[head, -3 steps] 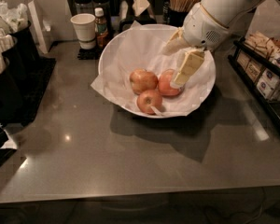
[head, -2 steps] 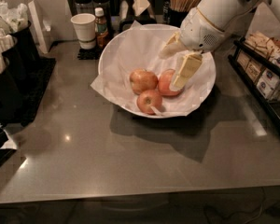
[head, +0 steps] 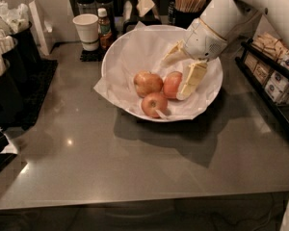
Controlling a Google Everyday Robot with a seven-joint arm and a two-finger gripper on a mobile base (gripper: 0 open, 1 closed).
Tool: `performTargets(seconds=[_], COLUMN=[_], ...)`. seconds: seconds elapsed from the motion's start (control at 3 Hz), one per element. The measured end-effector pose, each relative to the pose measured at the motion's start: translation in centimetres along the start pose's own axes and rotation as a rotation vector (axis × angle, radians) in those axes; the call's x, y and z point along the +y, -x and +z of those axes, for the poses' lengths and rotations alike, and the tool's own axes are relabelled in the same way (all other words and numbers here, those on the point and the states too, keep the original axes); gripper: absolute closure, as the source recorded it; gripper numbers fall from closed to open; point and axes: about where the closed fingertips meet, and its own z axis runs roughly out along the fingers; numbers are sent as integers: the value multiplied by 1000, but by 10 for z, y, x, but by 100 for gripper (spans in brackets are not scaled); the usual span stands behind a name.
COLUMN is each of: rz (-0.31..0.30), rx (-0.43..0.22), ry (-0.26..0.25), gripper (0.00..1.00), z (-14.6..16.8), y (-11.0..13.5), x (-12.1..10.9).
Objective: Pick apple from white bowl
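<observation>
The white bowl (head: 135,49), lined with crinkled white paper, stands on the grey counter and holds three apples. The apple (head: 171,83), the reddest one, lies at the right of the group. A paler apple (head: 147,83) is to its left and a smaller one (head: 154,104) in front. My gripper (head: 173,78) reaches into the bowl from the upper right. It is open. One cream finger (head: 191,81) rests along the apple's right side, and the other (head: 171,56) is behind and above it. The apple lies between them.
A white paper cup (head: 86,30) and a small bottle (head: 103,28) stand behind the bowl at the left. Dark containers (head: 9,61) line the left edge. A rack of packets (head: 272,76) is at the right, and a holder of sticks (head: 189,1) at the back.
The gripper has come down a little around the red apple, its fingers still spread. The apples and the bowl have not moved.
</observation>
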Motion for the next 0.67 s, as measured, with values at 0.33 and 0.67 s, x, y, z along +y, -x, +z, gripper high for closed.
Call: performTargets(seconds=[0.33,0.67], rz=[-44,-83], rx=[-29,-57], ry=[7,8], gripper=[22,20], z=[8,15], y=[-2,0], x=[-2,-5])
